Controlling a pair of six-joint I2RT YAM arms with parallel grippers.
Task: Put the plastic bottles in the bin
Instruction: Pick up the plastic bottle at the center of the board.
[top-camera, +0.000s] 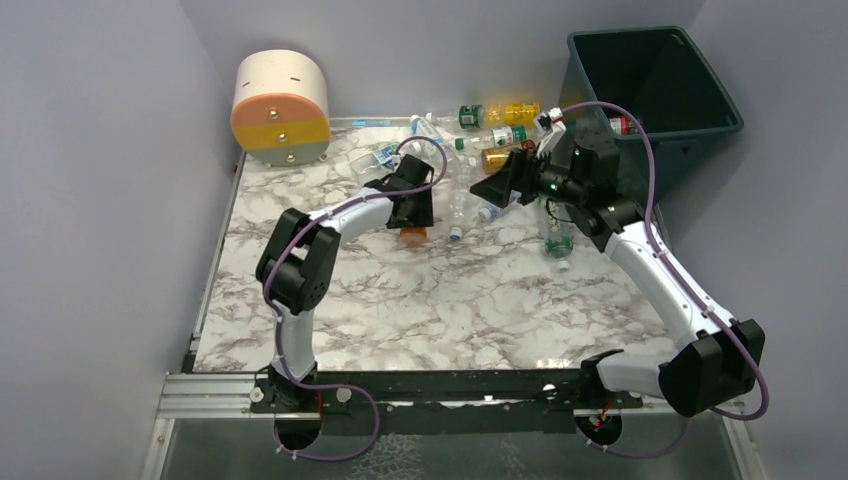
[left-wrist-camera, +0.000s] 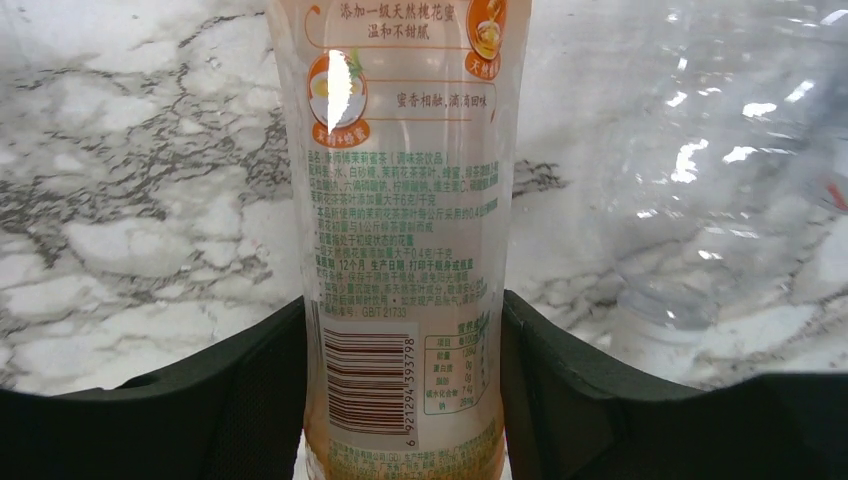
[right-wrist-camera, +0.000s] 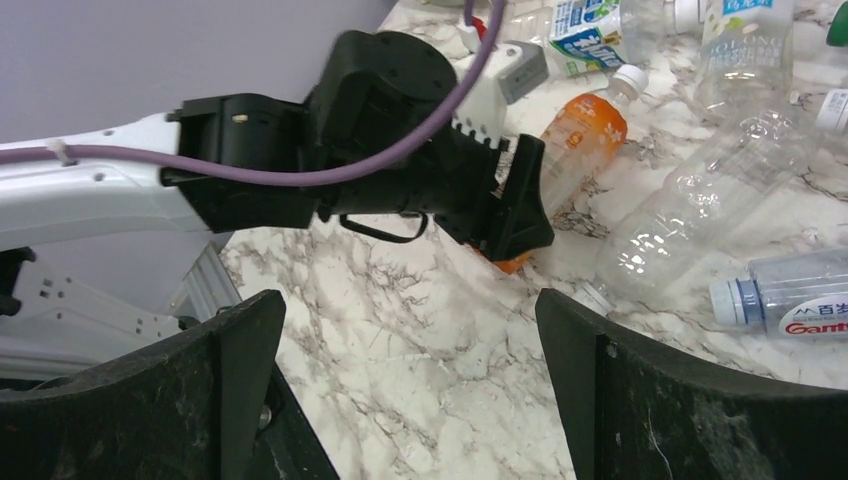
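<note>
My left gripper (top-camera: 411, 208) is shut on an orange-labelled bottle (top-camera: 413, 236) that lies on the marble table. In the left wrist view both black fingers (left-wrist-camera: 250, 390) press the sides of this bottle (left-wrist-camera: 405, 200), which has a barcode and an orange base. My right gripper (top-camera: 497, 187) is open and empty, hovering just right of the left gripper. In the right wrist view it (right-wrist-camera: 410, 340) looks down on bare marble, with the left gripper (right-wrist-camera: 440, 190) and the orange bottle (right-wrist-camera: 582, 130) beyond. The dark teal bin (top-camera: 700, 95) stands at the back right with a red-labelled bottle (top-camera: 620, 124) in it.
Several more bottles (top-camera: 500, 125) lie across the back of the table, a clear one (right-wrist-camera: 700, 200) and a blue-capped one (right-wrist-camera: 790, 300) near my right gripper. A green-labelled bottle (top-camera: 558, 240) lies under the right arm. A round cream, orange and yellow drum (top-camera: 281, 107) stands back left.
</note>
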